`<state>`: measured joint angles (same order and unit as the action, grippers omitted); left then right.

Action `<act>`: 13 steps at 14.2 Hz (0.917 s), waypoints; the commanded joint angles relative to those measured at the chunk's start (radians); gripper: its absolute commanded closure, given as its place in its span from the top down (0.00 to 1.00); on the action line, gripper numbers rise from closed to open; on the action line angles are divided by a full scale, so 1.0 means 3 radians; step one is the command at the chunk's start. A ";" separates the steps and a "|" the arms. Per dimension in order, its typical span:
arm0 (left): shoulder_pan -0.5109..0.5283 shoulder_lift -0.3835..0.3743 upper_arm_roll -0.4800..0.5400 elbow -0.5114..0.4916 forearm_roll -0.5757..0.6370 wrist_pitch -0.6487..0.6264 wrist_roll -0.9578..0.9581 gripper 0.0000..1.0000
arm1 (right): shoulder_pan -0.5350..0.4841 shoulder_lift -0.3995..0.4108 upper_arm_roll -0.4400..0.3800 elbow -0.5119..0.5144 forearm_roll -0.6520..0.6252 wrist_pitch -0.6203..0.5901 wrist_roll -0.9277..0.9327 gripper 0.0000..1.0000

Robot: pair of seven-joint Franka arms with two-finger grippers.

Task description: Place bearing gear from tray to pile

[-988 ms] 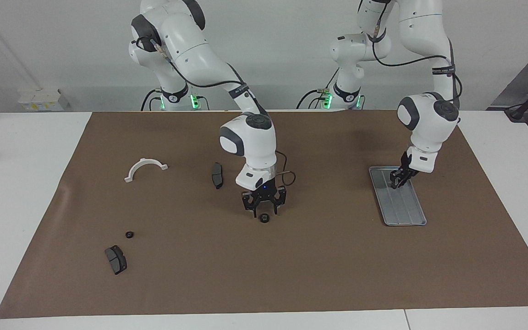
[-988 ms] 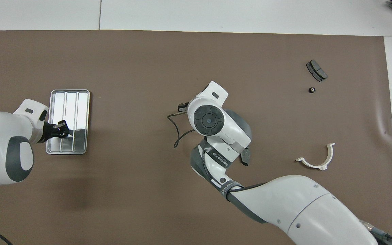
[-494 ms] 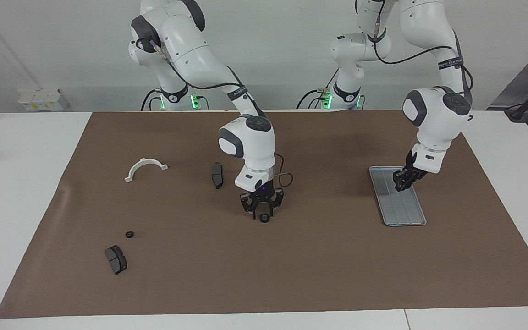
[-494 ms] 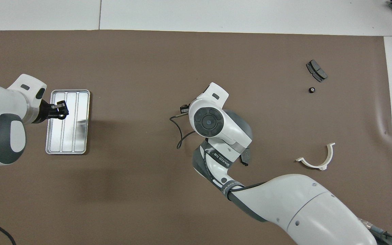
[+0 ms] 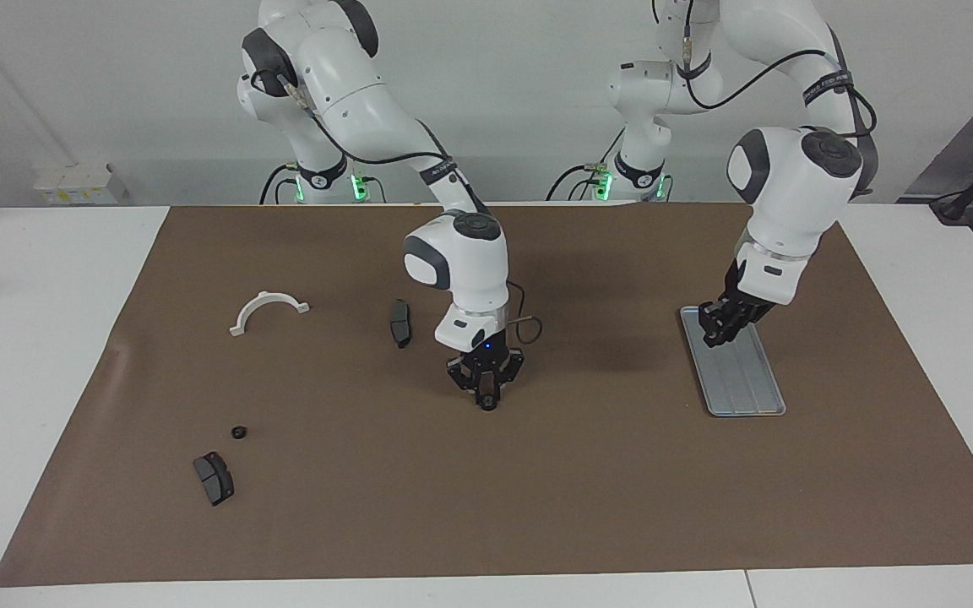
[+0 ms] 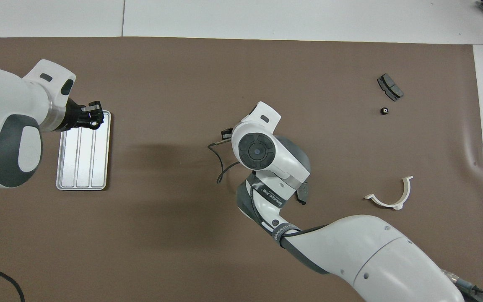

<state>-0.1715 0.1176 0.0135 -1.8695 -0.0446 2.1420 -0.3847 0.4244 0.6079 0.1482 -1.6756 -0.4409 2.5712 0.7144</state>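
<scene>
- Left gripper (image 5: 716, 336) hovers over the tray (image 5: 744, 384), clamped on a small black gear (image 6: 94, 123).
- Right gripper (image 5: 486, 399), mid-tabletop well apart from the tray, pinches another gear (barely visible).

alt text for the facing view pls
Over a brown mat, the right tool pinches a small black gear at the mat's middle, while the left tool hangs over the metal tray. A white half-ring, two dark pads and another gear lie toward the right arm's end.
</scene>
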 commanded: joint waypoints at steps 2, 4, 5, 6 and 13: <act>-0.0317 0.0114 0.0042 0.0325 -0.0030 -0.0135 -0.0180 0.00 | -0.0080 0.0004 0.0017 -0.0004 -0.0090 0.0035 0.0048 0.06; -0.0481 0.0124 0.0042 0.0316 -0.0035 0.0038 -0.0175 0.00 | -0.0131 -0.0002 0.0012 0.0042 -0.0095 -0.0011 0.0022 0.04; -0.0558 0.0150 0.0037 0.0275 -0.0051 0.0211 -0.0175 0.00 | -0.0147 -0.0007 -0.0008 0.0073 -0.0095 -0.0036 0.0012 0.02; -0.0634 0.0170 0.0037 0.0254 -0.0056 0.0329 -0.0180 0.00 | -0.0212 -0.0012 -0.0008 0.0119 -0.0095 -0.0128 -0.0009 0.02; -0.1380 0.1017 0.0052 0.0529 -0.0071 0.1102 -0.0771 0.00 | -0.0816 -0.0048 0.0007 0.0135 -0.0059 -0.0506 -0.0310 0.02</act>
<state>-0.4966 0.2991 0.0066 -1.7959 -0.0488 2.4189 -0.5336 0.2256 0.6019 0.1329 -1.6282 -0.4420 2.4445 0.6321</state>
